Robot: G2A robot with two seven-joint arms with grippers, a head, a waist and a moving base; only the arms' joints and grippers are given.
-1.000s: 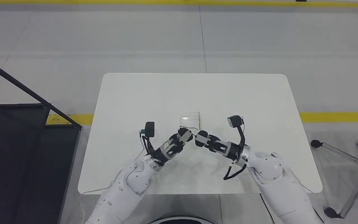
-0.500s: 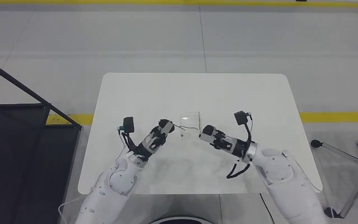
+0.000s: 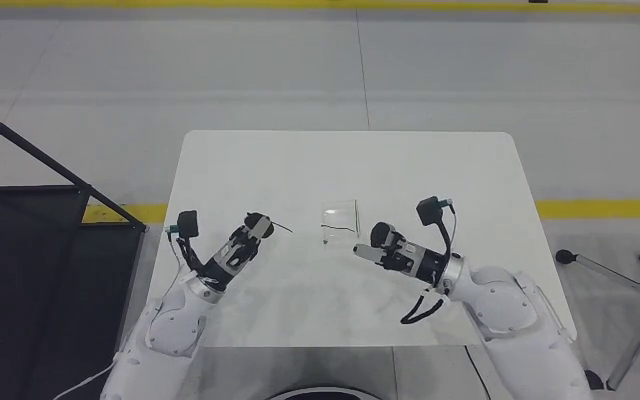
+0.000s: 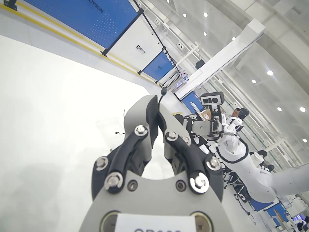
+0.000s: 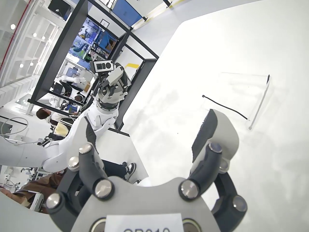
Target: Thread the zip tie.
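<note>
My left gripper (image 3: 260,223) hovers over the table's left half, shut on a thin black zip tie (image 3: 283,227). In the left wrist view the zip tie (image 4: 161,96) sticks out past the pinched pads (image 4: 152,112), head end outermost. My right gripper (image 3: 363,251) stands open right of centre with nothing between its fingers (image 5: 209,127). A second black zip tie (image 5: 224,107) lies flat on the table next to a clear plastic tray (image 5: 259,102), just ahead of the right gripper. From above, that tie (image 3: 338,231) lies at the tray's (image 3: 340,211) near edge.
The white table (image 3: 450,180) is bare around both arms. A short black piece (image 5: 268,79) rests at the tray's far corner. A black frame with a dark panel (image 3: 50,240) stands off the table's left side.
The two grippers were together at the table's centre. The left arm has pulled away to the left with its zip tie, and the right arm has drawn back slightly to the right.
</note>
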